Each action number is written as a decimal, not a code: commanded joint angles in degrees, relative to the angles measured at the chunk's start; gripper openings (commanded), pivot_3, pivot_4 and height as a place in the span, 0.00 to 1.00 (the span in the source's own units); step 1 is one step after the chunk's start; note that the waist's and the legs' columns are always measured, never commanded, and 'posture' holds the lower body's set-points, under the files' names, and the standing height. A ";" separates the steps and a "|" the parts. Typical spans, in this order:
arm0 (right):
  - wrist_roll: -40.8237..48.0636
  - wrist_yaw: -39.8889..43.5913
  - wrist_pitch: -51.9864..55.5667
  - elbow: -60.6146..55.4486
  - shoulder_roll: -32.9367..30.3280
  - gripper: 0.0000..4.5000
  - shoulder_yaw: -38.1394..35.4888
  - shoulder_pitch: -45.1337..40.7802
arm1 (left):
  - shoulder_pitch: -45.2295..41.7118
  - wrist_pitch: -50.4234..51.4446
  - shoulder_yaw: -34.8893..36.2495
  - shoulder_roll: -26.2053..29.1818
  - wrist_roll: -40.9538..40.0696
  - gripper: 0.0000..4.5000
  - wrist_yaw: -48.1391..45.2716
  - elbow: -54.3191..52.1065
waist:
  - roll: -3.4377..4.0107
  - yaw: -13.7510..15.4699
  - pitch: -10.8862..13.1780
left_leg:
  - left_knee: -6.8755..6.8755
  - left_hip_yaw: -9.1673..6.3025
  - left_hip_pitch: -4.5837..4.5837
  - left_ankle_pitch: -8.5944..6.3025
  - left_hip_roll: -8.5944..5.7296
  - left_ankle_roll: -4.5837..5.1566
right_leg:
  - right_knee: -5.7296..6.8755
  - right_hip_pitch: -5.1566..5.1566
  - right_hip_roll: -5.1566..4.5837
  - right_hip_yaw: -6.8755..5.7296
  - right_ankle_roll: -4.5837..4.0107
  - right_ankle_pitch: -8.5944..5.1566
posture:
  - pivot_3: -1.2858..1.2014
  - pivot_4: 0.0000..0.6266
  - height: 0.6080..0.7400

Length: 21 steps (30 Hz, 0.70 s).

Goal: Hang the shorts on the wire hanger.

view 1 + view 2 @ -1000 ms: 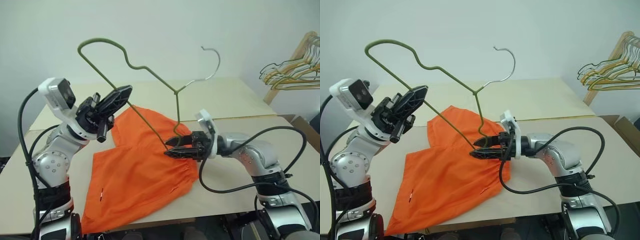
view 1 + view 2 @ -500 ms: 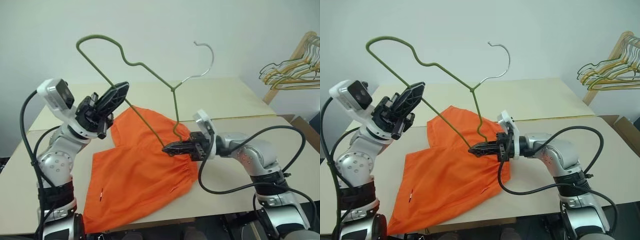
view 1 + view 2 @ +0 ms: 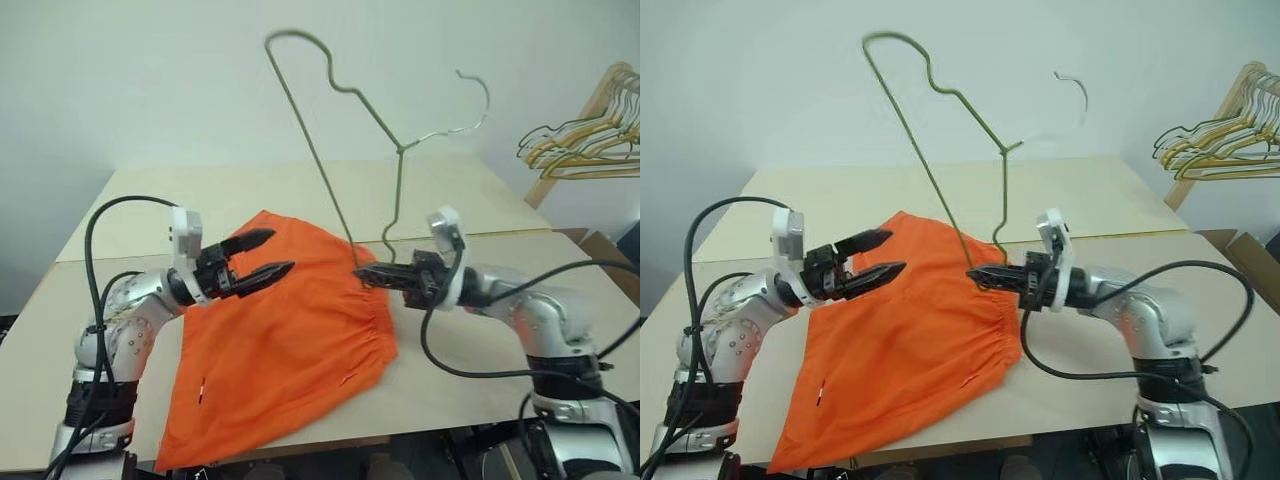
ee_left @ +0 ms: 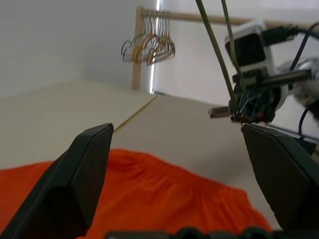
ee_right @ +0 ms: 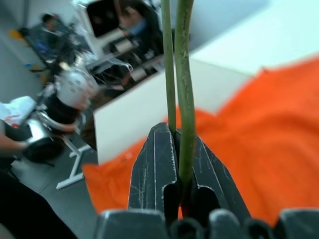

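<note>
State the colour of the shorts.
Bright orange; the shorts show best in the left eye view.

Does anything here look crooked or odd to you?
Yes: the wire hanger stands on end, tilted, pinched at one corner by the right gripper. The shorts lie rumpled and skewed on the table.

The table [image 3: 470, 385] is seen from above by both head views, facing forward and down. The shorts [image 4: 164, 189] are seen from low and near by the left wrist view. The wire hanger [image 5: 185, 89] is seen very near by the right wrist view.
</note>
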 commanded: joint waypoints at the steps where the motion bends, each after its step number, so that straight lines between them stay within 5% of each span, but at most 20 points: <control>1: -2.56 -0.94 -2.12 -8.62 -7.13 0.00 -6.40 9.28 | 0.97 -1.17 -0.52 2.13 2.15 0.99 -1.61 -3.82 | 0.03 0.31 0.02 | 0.00 0.02 -0.08 -0.03 0.00 0.05 | -0.04 -0.03 -0.01 0.00 0.00 0.00 | 0.52 0.00 1.00; 5: 3.12 5.32 7.46 -4.99 -17.99 0.00 -11.71 17.15 | 1.93 -1.65 -2.67 5.10 4.70 0.99 -3.94 -7.40 | 0.11 0.39 0.12 | 0.07 0.12 -0.12 -0.33 -0.02 0.59 | -0.24 -0.08 -0.05 0.08 0.03 -0.01 | 0.50 0.00 1.00; 12: 7.42 9.40 19.47 4.73 -24.83 0.00 -13.89 24.06 | 2.77 -0.61 -5.02 6.35 2.71 0.99 -10.06 -9.59 | 0.18 -1.03 0.21 | 0.00 0.78 0.52 -0.48 0.26 0.84 | -0.51 1.01 0.24 0.14 -0.01 -0.15 | 0.48 0.00 1.00; 21: 3.32 13.58 23.33 16.56 -29.99 0.00 -4.61 20.82 | 2.80 0.09 -4.71 4.39 1.36 0.99 -9.93 -9.41 | 0.22 -2.52 0.20 | 0.03 0.99 0.50 -0.51 0.27 0.89 | -0.70 0.99 0.23 0.35 0.10 -0.05 | 0.48 0.00 1.00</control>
